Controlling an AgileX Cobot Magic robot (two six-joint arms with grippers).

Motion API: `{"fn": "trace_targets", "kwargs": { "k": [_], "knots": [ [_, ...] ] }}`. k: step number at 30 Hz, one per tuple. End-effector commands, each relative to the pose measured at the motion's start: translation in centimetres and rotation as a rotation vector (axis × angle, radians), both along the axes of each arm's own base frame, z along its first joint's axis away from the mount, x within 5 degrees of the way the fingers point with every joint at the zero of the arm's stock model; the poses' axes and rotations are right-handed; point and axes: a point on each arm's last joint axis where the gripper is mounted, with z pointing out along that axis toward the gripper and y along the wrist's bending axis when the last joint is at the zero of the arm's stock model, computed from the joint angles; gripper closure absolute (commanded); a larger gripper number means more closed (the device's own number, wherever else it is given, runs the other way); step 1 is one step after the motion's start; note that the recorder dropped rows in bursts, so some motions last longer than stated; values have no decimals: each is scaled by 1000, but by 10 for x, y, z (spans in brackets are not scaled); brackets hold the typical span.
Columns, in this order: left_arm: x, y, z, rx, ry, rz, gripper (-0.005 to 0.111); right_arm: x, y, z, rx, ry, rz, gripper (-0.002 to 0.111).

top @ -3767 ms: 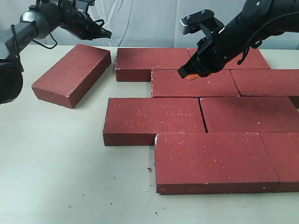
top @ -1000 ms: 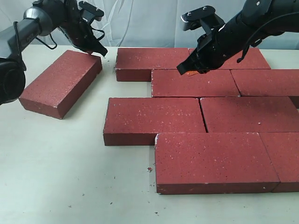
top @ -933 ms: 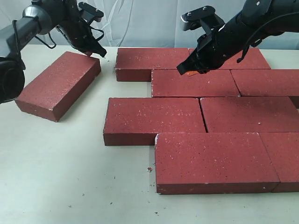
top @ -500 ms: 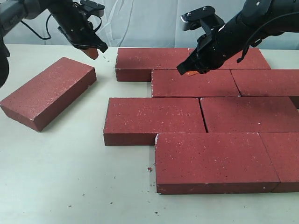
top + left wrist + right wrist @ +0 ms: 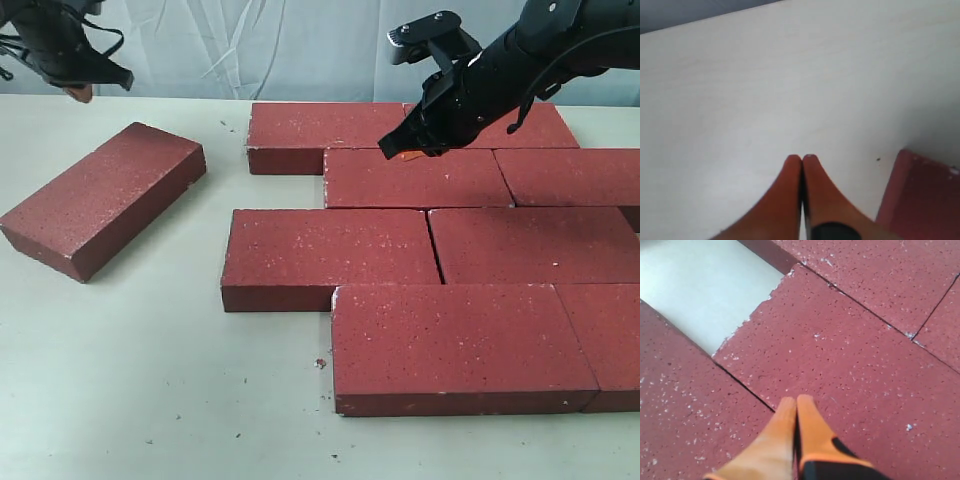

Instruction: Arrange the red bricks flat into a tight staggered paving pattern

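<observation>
Most red bricks (image 5: pixel 430 240) lie flat in tight staggered rows, centre and right; one stray brick (image 5: pixel 105 197) sits askew at left on the table (image 5: pixel 130 400), unjoined. The left end effector (image 5: pixel 78 92), upper left, and the right end effector (image 5: pixel 400 153), over the rows, are closed, empty.

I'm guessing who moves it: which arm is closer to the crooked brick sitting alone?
Left. The left arm hovers beyond the lone brick; the right arm hangs over the paved bricks, farther off.
</observation>
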Motion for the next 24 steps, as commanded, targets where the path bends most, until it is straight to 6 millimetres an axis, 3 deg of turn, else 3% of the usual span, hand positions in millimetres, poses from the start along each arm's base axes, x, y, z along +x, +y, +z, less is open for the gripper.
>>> {"fn": "trace_targets", "kwargs": {
  "k": [1,9,18,24],
  "knots": [
    [7,-17,-30,-133,-6,-13,107,1,-2,-1,-1,-8,-6,109],
    [5,-33,-40,-248,38,-100,107,2,-2,0,1,-13,-9,109],
    [-13,-61,-27,-431,142,-464,107,2,-2,0,1,-13,-9,109],
    [-13,-61,-19,-426,126,-475,107,2,-2,0,1,-13,-9,109]
  ]
}}
